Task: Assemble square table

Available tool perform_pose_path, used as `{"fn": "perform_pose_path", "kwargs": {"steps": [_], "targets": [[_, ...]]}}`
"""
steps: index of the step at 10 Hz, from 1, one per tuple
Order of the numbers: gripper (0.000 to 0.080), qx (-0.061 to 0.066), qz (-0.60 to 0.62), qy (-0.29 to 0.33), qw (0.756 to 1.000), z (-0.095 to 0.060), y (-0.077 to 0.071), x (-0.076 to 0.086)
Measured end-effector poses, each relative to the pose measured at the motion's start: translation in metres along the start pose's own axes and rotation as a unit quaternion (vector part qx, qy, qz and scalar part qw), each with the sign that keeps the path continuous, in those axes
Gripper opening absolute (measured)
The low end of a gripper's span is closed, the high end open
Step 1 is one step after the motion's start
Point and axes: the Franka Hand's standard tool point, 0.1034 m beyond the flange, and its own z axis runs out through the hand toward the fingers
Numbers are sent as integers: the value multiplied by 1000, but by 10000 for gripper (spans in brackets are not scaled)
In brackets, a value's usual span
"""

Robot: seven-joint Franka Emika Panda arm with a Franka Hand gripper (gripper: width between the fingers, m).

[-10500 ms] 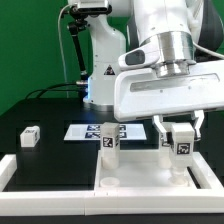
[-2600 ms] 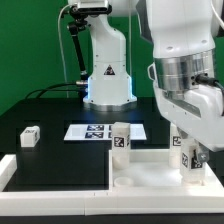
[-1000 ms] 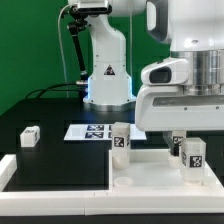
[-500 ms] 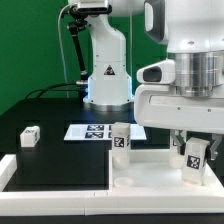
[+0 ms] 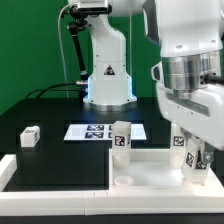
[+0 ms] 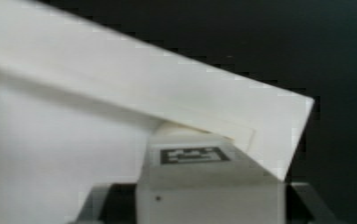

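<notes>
**Exterior view: claw clamped on a leg at the slab's right corner**

At the exterior view's left, a small white block leg with a black-and-white tag (image 5: 30, 135) lies loose on the black tabletop (image 5: 50, 150). A long white border rail (image 5: 55, 188) runs along the near edge. Further right, the marker board (image 5: 92, 131) lies flat. Just beside it, a second tagged white leg (image 5: 121, 139) stands upright at a far corner of the white plastic square slab (image 5: 150, 172). At the exterior view's right, my claw (image 5: 194, 150) is closed around a third tagged white leg (image 5: 194, 166), holding it tilted over the slab's right-hand corner. I cannot tell whether it touches the socket. The wrist view shows this leg's tagged face close up against the white slab, with black tabletop beyond.
</notes>
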Motion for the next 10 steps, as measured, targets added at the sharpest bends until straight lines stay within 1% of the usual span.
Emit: {"fn": "perform_pose_path", "kwargs": {"steps": [1, 2, 3, 4, 5, 6, 7, 10], "targets": [[294, 10, 62, -5, 998, 0, -1, 3], [294, 12, 94, -7, 995, 1, -1, 3], [294, 12, 93, -7, 996, 1, -1, 3], [294, 13, 51, -4, 999, 1, -1, 2], [463, 14, -14, 3, 1000, 3, -2, -3], [605, 12, -88, 8, 996, 3, -1, -11], [636, 3, -144, 9, 990, 3, 1, -16], [647, 1, -232, 8, 973, 3, 1, -16]]}}
